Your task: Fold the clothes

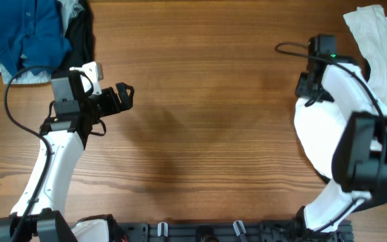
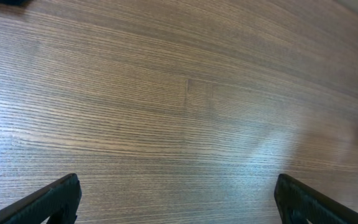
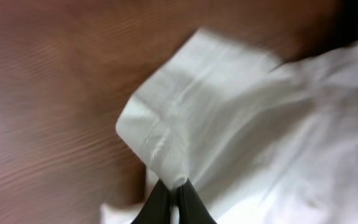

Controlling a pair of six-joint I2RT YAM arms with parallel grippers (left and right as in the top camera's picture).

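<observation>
Pinching a hem of the wrinkled white cloth shirt [image 3: 260, 124] at 2 o'clock on the brown wooden table [image 1: 213, 134], the right gripper [image 3: 178, 186] is clamped tight on it. The left gripper [image 1: 125, 96], at 9 o'clock, gapes wide and empty. This looks like the grasp step; next, drag the shirt centreward and spread it flat.

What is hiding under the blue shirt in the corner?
A pale grey piece peeks out from under the blue shirt, and a black garment shows at its right edge. How far they reach underneath, or whether more lies there, is covered.
</observation>
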